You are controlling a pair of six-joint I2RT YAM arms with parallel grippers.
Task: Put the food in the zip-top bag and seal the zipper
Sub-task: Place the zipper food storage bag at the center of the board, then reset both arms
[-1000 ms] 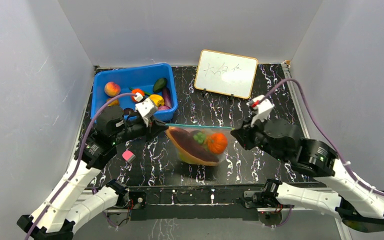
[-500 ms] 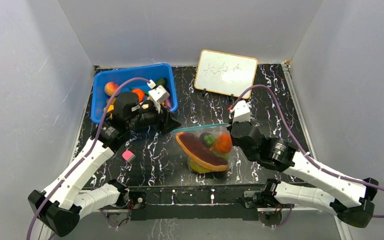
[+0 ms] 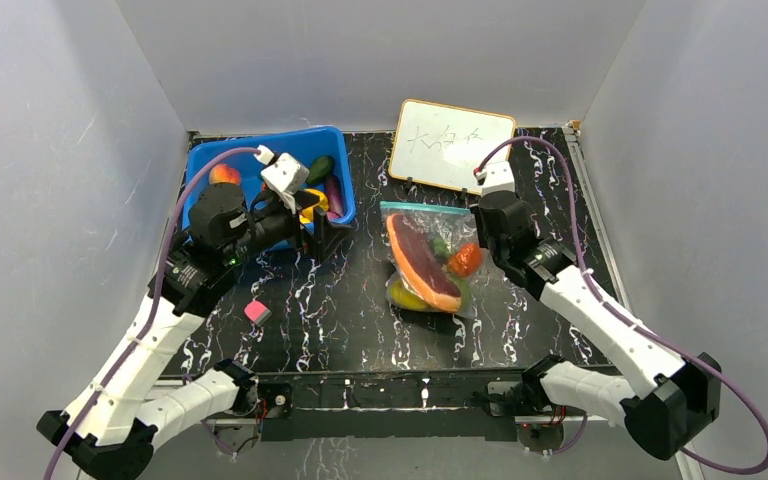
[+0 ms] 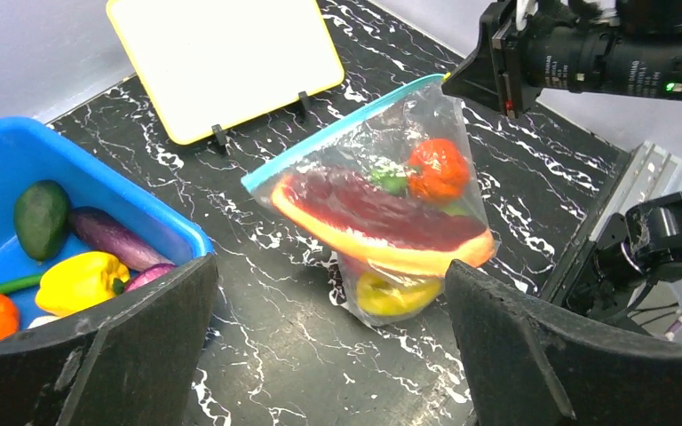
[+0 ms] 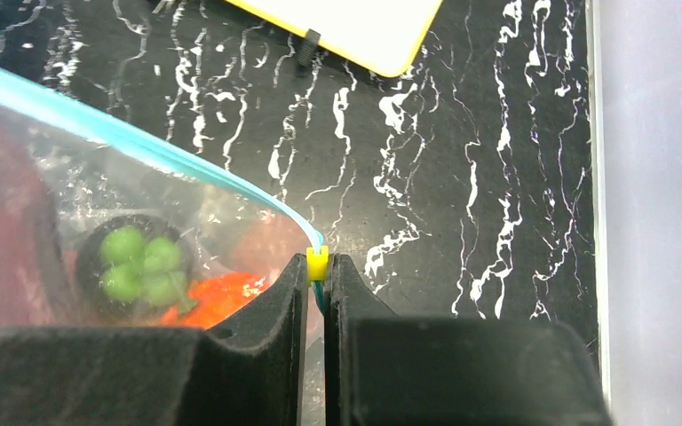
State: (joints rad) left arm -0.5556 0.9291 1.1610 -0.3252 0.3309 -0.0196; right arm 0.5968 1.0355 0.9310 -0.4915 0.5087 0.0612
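Right jaws: my right gripper (image 5: 317, 275) is clenched on the end of the zipper (image 5: 142, 146), with a small yellow tab (image 5: 317, 264) nipped between the pads
Reason for that hold: pinching the strip at its end corner pins the mouth of the zip-top bag (image 3: 428, 258) and keeps the strip taut; I judge this to be the finish of a sealing pass, though the frames do not prove the strip is pressed shut along its whole run
Left jaws: my left gripper (image 4: 329, 269) is released, spread wide and grasping nothing, apart from the bag
Reason for that gap: I judge the bag no longer needs bracing from that side
Bag position: held up by my right gripper, between the blue bin (image 3: 200, 165) and my right arm, just in front of the whiteboard (image 3: 452, 145)
Bag contents: long orange-and-red slice (image 4: 373, 217), red-orange piece (image 4: 437, 169), green piece (image 5: 138, 262), yellow piece (image 4: 386, 293)
Food left out: several pieces lie in the bin, among them a yellow pepper (image 4: 80, 280)
Left arm pose: raised and bent, wrist by the bin's near corner, facing the bag
Right arm pose: stretched forward, wrist tipped down onto the bag's far right corner
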